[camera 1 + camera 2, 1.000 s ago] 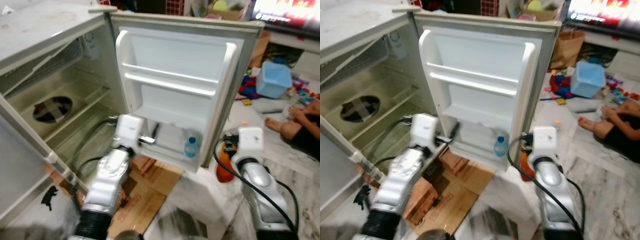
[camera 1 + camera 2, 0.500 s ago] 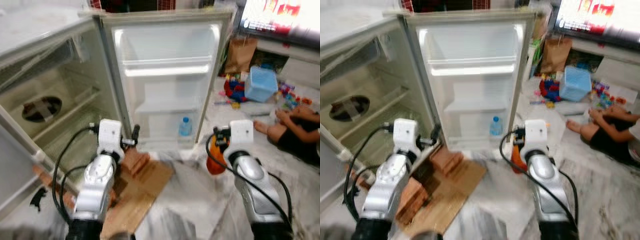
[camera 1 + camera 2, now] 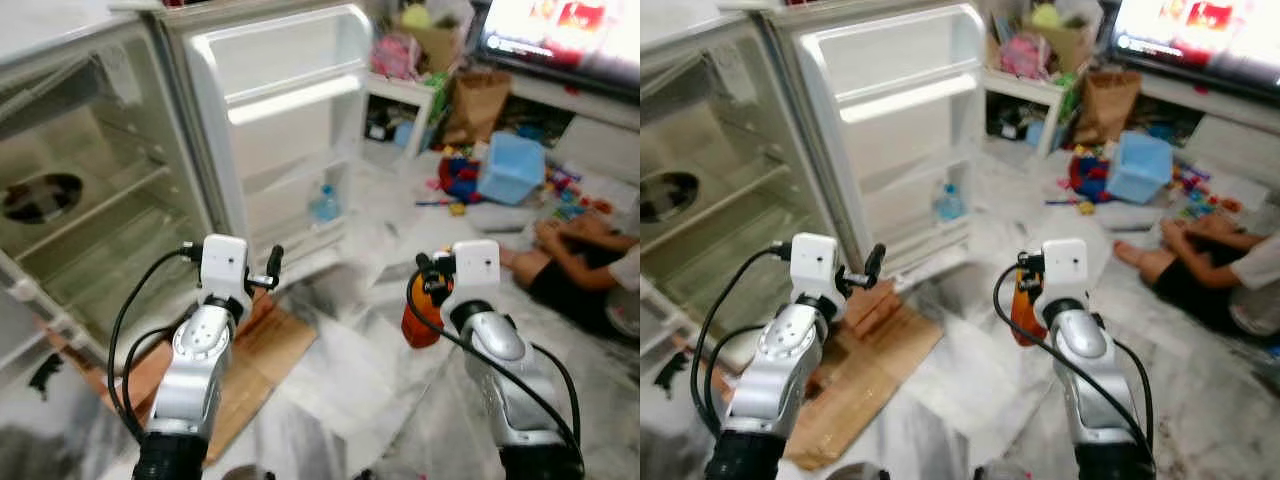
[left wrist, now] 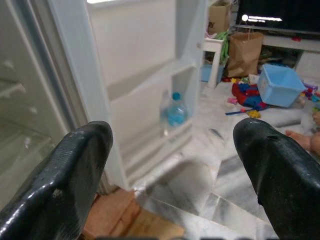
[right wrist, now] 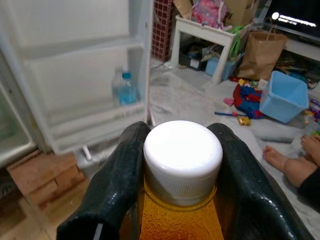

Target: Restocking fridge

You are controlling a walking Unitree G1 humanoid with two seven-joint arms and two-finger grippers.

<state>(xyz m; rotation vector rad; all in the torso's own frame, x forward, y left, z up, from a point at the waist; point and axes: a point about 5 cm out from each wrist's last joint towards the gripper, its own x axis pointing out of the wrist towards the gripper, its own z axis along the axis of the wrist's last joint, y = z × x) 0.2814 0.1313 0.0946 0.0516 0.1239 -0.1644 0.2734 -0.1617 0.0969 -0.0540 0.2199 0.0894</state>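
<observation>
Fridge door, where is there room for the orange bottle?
The door's lowest shelf is bare beside the water bottle; the upper shelf is bare too. The right hand holds the orange bottle. Toys crowd the floor.

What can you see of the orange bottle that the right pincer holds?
The bottle is clear plastic, as it looks, filled with orange liquid and closed by a white ribbed cap. It stands upright in the right pincer, whose two black fingers press against its neck and cap from both sides. In the eye views its orange body hangs above the marble floor, off to the side of the open fridge door. Its lower part is hidden; no label is visible.
</observation>
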